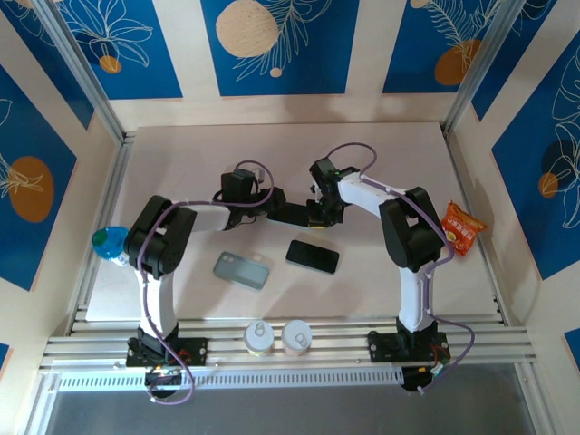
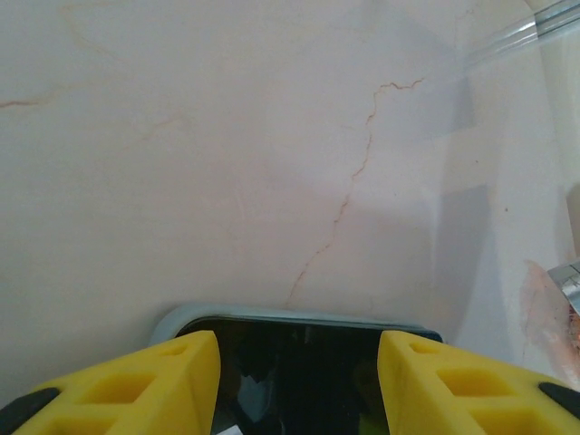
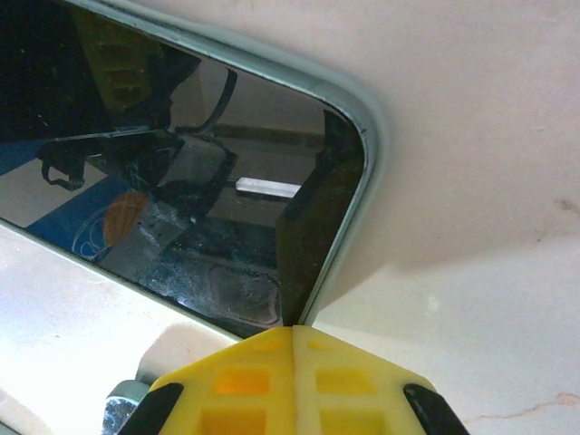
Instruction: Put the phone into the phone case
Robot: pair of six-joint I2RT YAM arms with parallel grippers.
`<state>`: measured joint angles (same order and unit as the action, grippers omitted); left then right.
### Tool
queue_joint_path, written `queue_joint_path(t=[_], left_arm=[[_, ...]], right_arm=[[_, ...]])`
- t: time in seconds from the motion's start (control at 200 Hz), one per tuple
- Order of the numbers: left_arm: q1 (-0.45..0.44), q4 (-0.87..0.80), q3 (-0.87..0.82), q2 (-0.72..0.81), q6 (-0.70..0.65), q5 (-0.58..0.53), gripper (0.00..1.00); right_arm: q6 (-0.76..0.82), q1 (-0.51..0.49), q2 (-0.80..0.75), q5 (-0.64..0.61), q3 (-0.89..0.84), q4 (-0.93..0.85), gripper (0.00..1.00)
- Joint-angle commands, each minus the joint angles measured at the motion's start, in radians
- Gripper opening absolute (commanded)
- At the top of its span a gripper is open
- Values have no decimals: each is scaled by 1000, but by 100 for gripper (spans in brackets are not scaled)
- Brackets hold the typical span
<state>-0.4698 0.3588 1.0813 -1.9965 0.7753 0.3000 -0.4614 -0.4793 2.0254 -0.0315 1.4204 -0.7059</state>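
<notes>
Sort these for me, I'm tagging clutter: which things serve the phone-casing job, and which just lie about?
Job: black phone, grey phone case, pale-rimmed phone.
Lying about: orange snack packet, blue bottle, two cans.

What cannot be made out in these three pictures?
Right wrist view: phone, left part beyond the frame edge.
Left wrist view: its near end, behind the yellow fingers and bottom edge.
Top view: labels on the cans, too small; wrists cover what lies beneath them.

black phone (image 1: 313, 256), grey-blue case (image 1: 242, 269), orange snack bag (image 1: 462, 228), blue leaf-patterned walls (image 1: 272, 45)
</notes>
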Motion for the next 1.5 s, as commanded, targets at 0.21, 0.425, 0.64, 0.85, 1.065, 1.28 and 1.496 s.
queue_joint_path(t=[0.21,0.425,0.64,0.85,1.065,1.28,1.496], left_arm=[[-10,-72,-57,2,7,-6,51],[-9,-125,-9,42,-25,-21,51],[2,-162,32,79,-42,-30,51],[7,-173,35,115,-43,-23,51],[7,-175,-9,152,-37,-14,51],[5,-139,-64,156,-8,2,51],[-6,-98,-93,127,22,16,51]], right_arm=[[-18,-87,121,64,-100,10,0],[-40,-35,-29,121,-65,11,0],[-24,48,-136,144,25,-10,0],[12,95,-91,116,81,-19,0],[23,96,-12,112,115,-14,0],[28,83,35,109,136,-12,0],[42,62,102,71,154,-37,0]])
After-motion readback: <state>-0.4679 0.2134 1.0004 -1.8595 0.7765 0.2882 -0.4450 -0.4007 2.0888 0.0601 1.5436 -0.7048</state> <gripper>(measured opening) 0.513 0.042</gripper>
